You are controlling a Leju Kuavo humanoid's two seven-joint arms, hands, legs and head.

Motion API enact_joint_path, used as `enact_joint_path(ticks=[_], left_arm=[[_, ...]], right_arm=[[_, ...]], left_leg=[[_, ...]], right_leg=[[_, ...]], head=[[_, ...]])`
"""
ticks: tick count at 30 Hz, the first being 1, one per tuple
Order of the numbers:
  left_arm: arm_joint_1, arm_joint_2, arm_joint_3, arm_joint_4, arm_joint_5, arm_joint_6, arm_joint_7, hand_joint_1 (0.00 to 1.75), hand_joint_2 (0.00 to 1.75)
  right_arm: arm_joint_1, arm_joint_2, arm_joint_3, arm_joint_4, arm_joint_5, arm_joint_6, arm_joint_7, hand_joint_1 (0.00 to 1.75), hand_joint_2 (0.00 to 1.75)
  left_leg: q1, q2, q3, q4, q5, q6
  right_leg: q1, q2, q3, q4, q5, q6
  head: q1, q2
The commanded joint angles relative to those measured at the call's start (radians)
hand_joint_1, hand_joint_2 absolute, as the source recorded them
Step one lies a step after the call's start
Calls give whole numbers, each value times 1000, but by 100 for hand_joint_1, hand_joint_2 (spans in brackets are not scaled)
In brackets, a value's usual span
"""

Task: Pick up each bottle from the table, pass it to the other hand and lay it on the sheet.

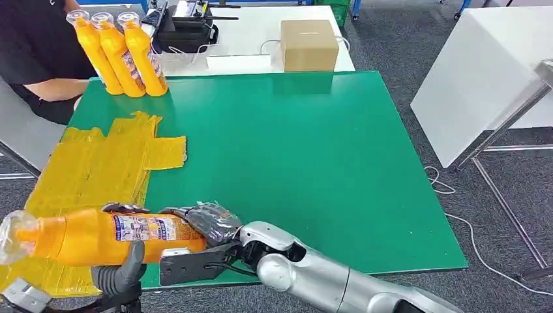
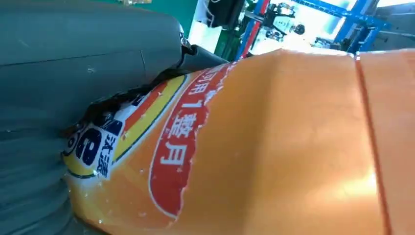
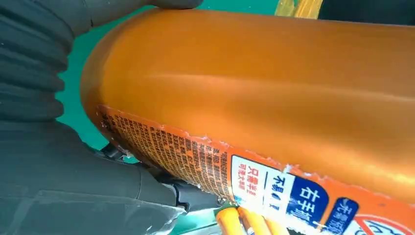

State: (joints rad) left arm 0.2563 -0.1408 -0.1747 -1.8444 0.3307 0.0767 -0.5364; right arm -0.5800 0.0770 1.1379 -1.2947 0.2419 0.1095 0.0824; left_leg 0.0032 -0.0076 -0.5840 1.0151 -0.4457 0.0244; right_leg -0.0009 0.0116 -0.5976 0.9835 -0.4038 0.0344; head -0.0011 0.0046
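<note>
While orange bottle (image 1: 98, 236) hangs level over yellow sheet (image 1: 85, 176) at table's near edge, right hand (image 1: 205, 225) grips base, left hand (image 1: 120, 274) cups underneath. Looks full, heavy, glossy-slick; grip labelled mid-body.

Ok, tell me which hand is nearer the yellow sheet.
Left. The left hand grips the held bottle at the yellow sheet's near edge; the right hand grips its base over the green table beside it.

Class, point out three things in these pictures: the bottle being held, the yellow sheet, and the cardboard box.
held bottle (image 1: 98, 236): head view, on its orange body beside the label.
yellow sheet (image 1: 91, 166): head view, on a bare middle part.
cardboard box (image 1: 309, 44): head view, on its front face.
</note>
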Motion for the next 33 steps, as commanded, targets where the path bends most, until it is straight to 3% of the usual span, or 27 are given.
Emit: enact_joint_path(ticks=[1,14,17,18,19,20,21,24,27,33], left_arm=[[-60,15,31,46,-2,17,7,175,175],[-45,15,34,30,-12,25,8,175,175],[-32,16,38,17,-22,28,9,175,175],[-25,17,40,7,-42,37,5,175,175],[-13,15,45,-3,-68,55,5,175,175],[6,18,51,-15,-116,79,-8,175,175],[10,28,50,-23,-157,101,-26,175,175],[19,56,69,-27,-259,179,-44,175,175],[16,70,87,-19,-303,204,-54,175,175],[-78,139,149,90,-536,310,-19,175,175]], right_arm=[[26,-61,50,-26,12,-6,3,175,175],[95,-114,-86,-66,11,-75,-12,175,175],[154,-145,-175,-122,28,-122,-35,175,175],[212,-140,-246,-175,82,-231,-81,175,175],[271,-134,-304,-226,113,-297,-102,79,175],[341,-135,-367,-293,114,-331,-133,0,175],[387,-138,-409,-350,57,-335,-184,0,0],[522,-156,-524,-454,-36,-343,-259,0,0],[570,-144,-570,-462,-67,-343,-309,0,0],[569,-136,-600,-431,-132,-304,-324,0,0]], left_leg=[[0,-2,4,-2,-1,-1],[0,-1,2,-1,0,-1],[0,-3,4,-2,0,-1],[0,-3,3,-2,0,-1],[0,-4,3,-2,0,-1],[0,-5,4,-2,-1,-1],[1,-6,3,-1,-1,-1],[0,-7,3,-2,-1,-1],[-1,-7,3,-2,-2,-1],[0,-4,3,-2,-2,-2]], right_leg=[[0,-4,5,-2,-2,0],[0,-3,3,-1,-1,0],[0,-6,5,-2,-2,0],[0,-6,4,-2,-1,0],[0,-6,4,-2,-2,0],[1,-7,5,-2,-2,0],[1,-7,5,-2,-3,0],[0,-8,5,-2,-3,0],[-1,-7,5,-1,-4,0],[0,-4,4,-2,-2,0]], head=[[-1,0],[0,0],[0,0],[0,0],[0,0],[0,0],[0,0],[0,0],[0,0],[0,0]])
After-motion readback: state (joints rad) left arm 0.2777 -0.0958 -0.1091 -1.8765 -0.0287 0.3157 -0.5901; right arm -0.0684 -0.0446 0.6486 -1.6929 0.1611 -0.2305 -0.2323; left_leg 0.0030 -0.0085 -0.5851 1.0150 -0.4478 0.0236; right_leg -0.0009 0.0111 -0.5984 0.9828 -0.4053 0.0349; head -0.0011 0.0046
